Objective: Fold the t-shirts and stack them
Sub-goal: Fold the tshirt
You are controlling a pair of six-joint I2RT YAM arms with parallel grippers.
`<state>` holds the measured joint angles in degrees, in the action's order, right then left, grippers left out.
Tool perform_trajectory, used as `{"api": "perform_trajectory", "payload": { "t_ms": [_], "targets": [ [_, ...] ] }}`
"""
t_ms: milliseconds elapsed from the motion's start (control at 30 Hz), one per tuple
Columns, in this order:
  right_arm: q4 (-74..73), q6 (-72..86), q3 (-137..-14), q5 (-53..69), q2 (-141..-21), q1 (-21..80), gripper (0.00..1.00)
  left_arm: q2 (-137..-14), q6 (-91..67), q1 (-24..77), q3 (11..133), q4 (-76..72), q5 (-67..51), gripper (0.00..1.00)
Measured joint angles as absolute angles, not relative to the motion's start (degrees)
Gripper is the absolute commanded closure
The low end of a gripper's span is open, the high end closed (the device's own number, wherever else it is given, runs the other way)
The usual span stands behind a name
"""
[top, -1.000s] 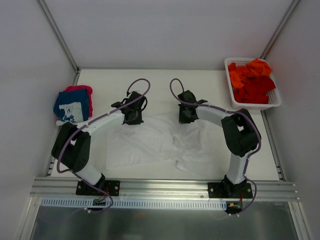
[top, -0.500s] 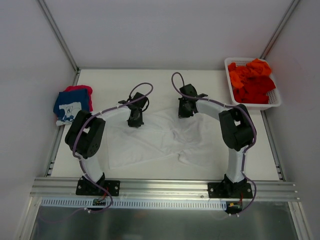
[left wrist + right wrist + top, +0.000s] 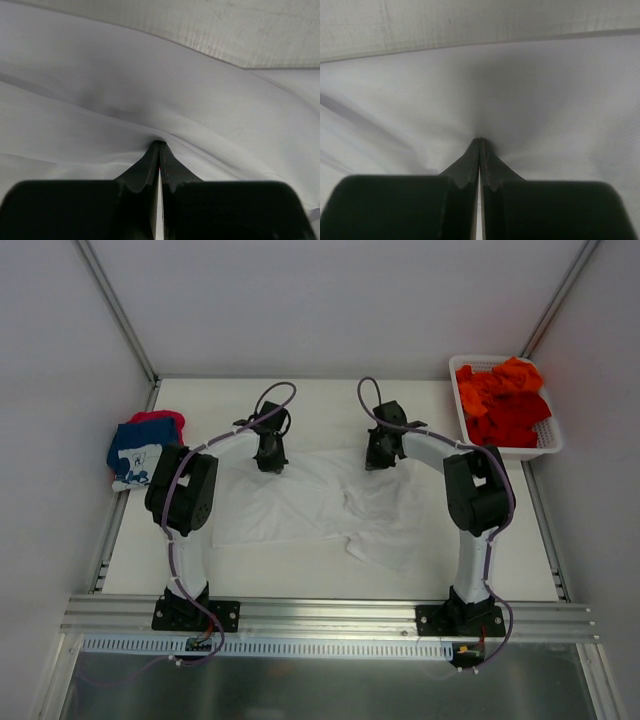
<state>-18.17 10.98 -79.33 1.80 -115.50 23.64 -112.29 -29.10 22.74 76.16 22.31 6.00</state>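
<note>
White cloth is filling both wrist views. The plain white t-shirt [image 3: 300, 512] is lying spread and rumpled across the middle of the table [image 3: 330, 405], and no label or print is showing on it. The left gripper [image 3: 270, 464] is pinching the shirt's far edge on the left side. Its fingers [image 3: 145, 170] are pressing together, with the cloth puckering at their tips. The right gripper [image 3: 377, 462] is pinching the same far edge on the right side, its jaws likewise closed on a gathered fold. From both grips the shirt is trailing back toward the arm bases.

At the table's left edge a navy t-shirt [image 3: 135, 445] is sitting on a pink-red t-shirt [image 3: 162, 420]. Its white print is too small to read. In the far right corner, orange and red t-shirts [image 3: 505, 405] are lying heaped in a white basket [image 3: 510, 451].
</note>
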Motion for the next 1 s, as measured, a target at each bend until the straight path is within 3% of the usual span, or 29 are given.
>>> {"api": "perform_trajectory", "payload": {
  "t_ms": [467, 533, 567, 600, 667, 700, 733, 833, 1000],
  "targets": [
    [-20.40, 7.97, -81.89, 6.26, -116.88, 19.35, 0.99, -113.25, -29.12, 23.07, 78.43, 20.97, 4.93, 0.97],
    [-18.96, 7.03, -78.13, 7.05, -114.06, 19.38, 0.94, -109.14, -28.97, 23.70, 75.35, 22.11, 8.03, 0.87],
    [-19.11, 6.70, -76.18, 7.66, -112.29, 19.46, 0.90, -106.17, -28.97, 24.10, 73.73, 22.28, 9.76, 0.49],
    [-19.42, 6.39, -74.72, 8.36, -110.61, 19.59, 0.82, -101.78, -28.47, 24.45, 71.83, 22.57, 11.68, 0.29],
    [-19.97, 5.54, -72.84, 9.78, -106.63, 20.16, 0.75, -93.62, -28.97, 24.86, 69.04, 22.37, 14.61, 0.21],
    [-20.23, 5.06, -72.38, 10.22, -104.27, 20.86, 0.66, -87.68, -28.75, 25.10, 67.37, 22.06, 16.71, 0.08],
    [-20.43, 4.82, -72.29, 10.61, -102.24, 21.54, 0.60, -83.48, -28.64, 25.17, 66.52, 21.80, 18.04, 0.01],
    [-20.21, 3.42, -72.82, 13.02, -94.94, 25.19, 0.52, -69.95, -27.40, 25.17, 64.69, 20.29, 23.31, 0.01],
    [-20.16, 2.85, -80.44, 18.04, -94.41, 30.92, 0.52, -62.37, -26.98, 25.12, 59.70, 18.81, 29.21, 0.02]
  ]
}}
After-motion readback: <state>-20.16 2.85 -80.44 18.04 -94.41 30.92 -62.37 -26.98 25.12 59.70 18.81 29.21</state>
